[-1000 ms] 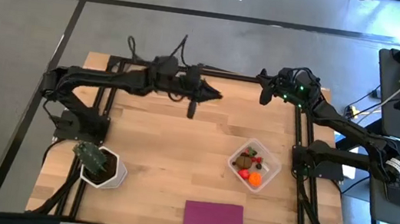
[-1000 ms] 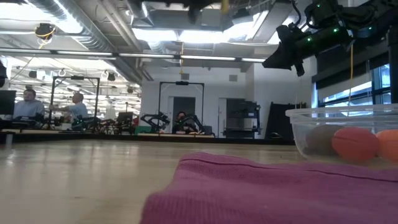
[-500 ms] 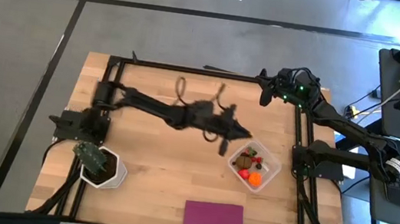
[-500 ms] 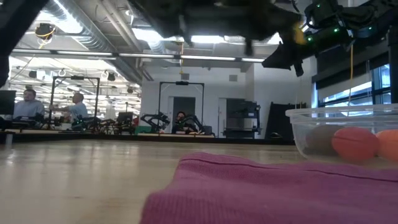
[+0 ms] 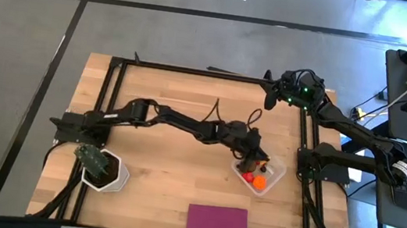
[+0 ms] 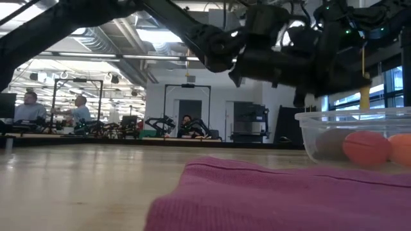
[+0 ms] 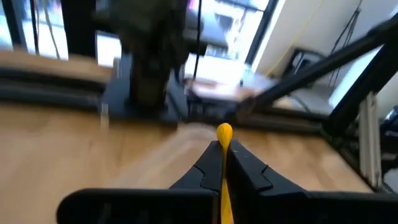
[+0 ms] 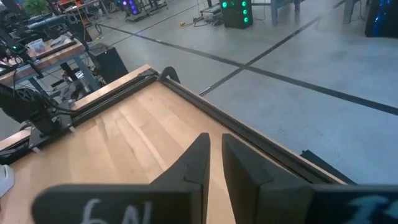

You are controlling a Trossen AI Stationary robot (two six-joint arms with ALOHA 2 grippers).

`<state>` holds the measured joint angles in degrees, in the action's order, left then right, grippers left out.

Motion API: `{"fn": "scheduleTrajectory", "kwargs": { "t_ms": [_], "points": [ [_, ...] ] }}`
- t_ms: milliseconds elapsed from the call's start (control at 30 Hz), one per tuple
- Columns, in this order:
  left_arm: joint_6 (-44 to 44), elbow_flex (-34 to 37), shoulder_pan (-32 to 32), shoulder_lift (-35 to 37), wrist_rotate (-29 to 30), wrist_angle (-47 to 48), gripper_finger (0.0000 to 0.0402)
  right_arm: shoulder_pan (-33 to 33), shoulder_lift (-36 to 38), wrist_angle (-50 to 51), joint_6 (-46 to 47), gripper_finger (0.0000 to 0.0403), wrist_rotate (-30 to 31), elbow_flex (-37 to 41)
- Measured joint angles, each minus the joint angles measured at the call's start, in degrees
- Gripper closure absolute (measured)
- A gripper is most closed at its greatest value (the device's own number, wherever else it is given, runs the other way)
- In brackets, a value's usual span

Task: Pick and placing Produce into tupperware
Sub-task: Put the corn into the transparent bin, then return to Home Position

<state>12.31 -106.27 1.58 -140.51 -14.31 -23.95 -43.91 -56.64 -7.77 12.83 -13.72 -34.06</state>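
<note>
The clear tupperware [image 5: 281,171] stands at the table's right and shows at the right of the low view [image 6: 321,138]. Produce lies in it: an orange ball [image 5: 259,182], also plain in the low view [image 6: 366,149], a red piece [image 5: 247,177] and dark bits. My left gripper [image 5: 256,154] reaches over the tub's left part, shut on a thin yellow piece [image 6: 364,96]. My right gripper [image 5: 270,96] waits at the far right corner with a narrow gap between its fingers [image 8: 215,155] and nothing in it. My left gripper pinches the thin yellow piece between its two fingers, and the piece's rounded end [image 7: 224,131] sticks out past the fingertips. The fingers come nearly level from the table's left. The piece stands upright, its lower end [image 6: 364,106] just above the tub's rim, clear of the produce.
A green plant in a white pot [image 5: 105,170] stands at the near left. A magenta cloth [image 5: 217,223] lies at the near edge and fills the low view's foreground [image 6: 276,196]. Black frame rails [image 5: 193,70] border the table. People sit far behind in the room.
My left gripper has swung from the table's far middle toward the right and near side and come down to just over the tupperware, carrying the yellow piece and staying shut. The right arm has kept still.
</note>
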Motion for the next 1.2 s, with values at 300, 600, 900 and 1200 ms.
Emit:
{"fn": "scheduleTrajectory", "kwargs": {
  "t_ms": [300,600,900,1200],
  "points": [
    [1.1,-0.2,0.0,-0.8,0.0,7.6,0.0391,0.0,0.0,0.0,-2.7,0.0357,0.0,0.0],
    [1.1,-0.2,0.0,-0.8,1.8,7.3,0.0364,0.0,0.0,0.0,-2.8,0.0356,0.0,0.0],
    [0.6,-0.2,0.3,-0.3,2.5,7.5,0.0305,0.0,0.0,0.2,-2.8,0.0356,0.0,0.0],
    [-9.6,-0.2,2.6,11.8,2.9,19.7,0.0225,0.0,0.4,0.1,-2.6,0.0357,0.0,0.0]
  ]
}}
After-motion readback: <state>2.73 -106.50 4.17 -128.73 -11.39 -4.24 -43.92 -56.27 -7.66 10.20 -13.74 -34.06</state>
